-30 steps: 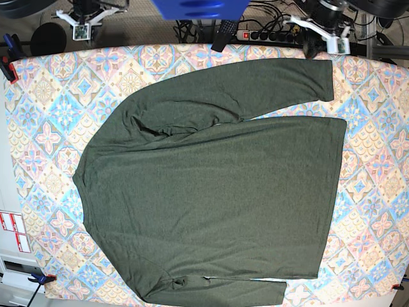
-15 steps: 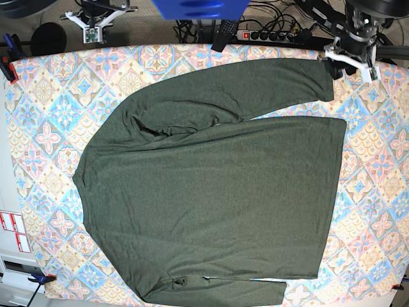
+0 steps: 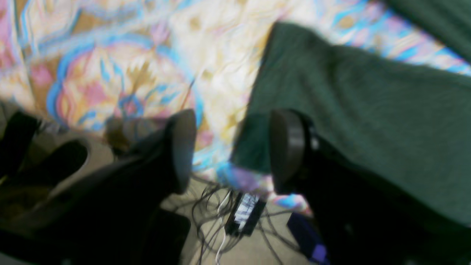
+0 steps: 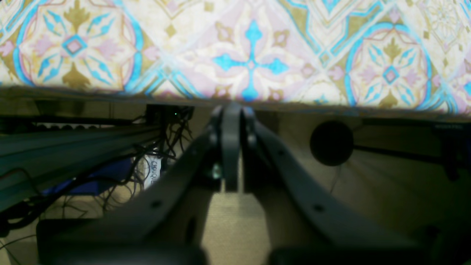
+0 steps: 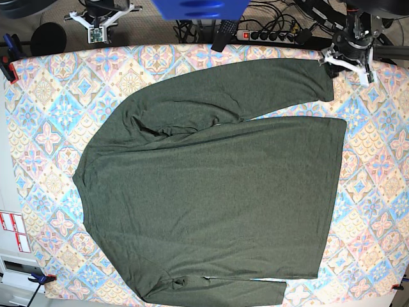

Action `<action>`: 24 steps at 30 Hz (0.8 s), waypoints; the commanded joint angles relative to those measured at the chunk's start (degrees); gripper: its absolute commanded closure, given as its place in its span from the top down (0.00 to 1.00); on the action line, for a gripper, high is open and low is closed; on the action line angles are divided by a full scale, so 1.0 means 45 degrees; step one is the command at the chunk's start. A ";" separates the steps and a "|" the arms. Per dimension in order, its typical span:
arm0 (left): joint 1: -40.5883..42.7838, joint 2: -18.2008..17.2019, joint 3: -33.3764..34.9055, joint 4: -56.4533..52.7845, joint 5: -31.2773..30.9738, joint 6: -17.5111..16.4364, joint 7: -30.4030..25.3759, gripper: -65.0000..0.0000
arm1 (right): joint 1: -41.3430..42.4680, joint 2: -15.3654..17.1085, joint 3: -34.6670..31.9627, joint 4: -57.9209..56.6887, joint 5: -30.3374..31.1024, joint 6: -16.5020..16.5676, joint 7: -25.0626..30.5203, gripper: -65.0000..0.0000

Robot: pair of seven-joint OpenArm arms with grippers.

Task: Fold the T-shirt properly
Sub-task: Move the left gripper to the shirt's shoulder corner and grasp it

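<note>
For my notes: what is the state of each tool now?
Left tool: open, holding nothing, at the sleeve end.
Right tool: closed, empty.

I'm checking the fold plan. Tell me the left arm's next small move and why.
Probably lower the left claw onto the sleeve cuff and close. It stands open at the cuff's corner, holding nothing, and the T-shirt lies flat, unfolded, on the patterned table cover.

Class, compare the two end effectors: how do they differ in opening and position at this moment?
The left end effector is open; the right end effector is shut. The left hangs at the T-shirt cuff; the right sits off the table edge, away from cloth. Both hold nothing.
</note>
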 commanded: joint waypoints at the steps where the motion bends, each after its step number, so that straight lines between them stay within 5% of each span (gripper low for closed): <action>1: 0.0070 -0.0176 -0.0051 0.0164 0.0001 -0.0032 -0.0195 0.56 | -0.0188 0.0033 0.0054 0.0163 -0.0037 -0.0032 0.0262 0.00; 17: -0.0281 -0.0156 0.2137 0.0125 0.0079 -0.0032 -0.0234 0.56 | 0.0437 0.0033 0.0034 0.0163 -0.0037 -0.0032 0.0262 0.00; 19: -0.0281 -0.0156 0.2235 0.0125 0.0079 -0.0032 -0.0234 0.47 | 0.0437 0.0033 0.0034 0.0163 -0.0037 -0.0032 0.0262 0.00; 24: -0.0281 -0.0156 0.2196 0.0145 0.0001 -0.0032 -0.0254 0.05 | 0.0437 0.0033 0.0034 0.0163 -0.0037 -0.0032 0.0262 0.00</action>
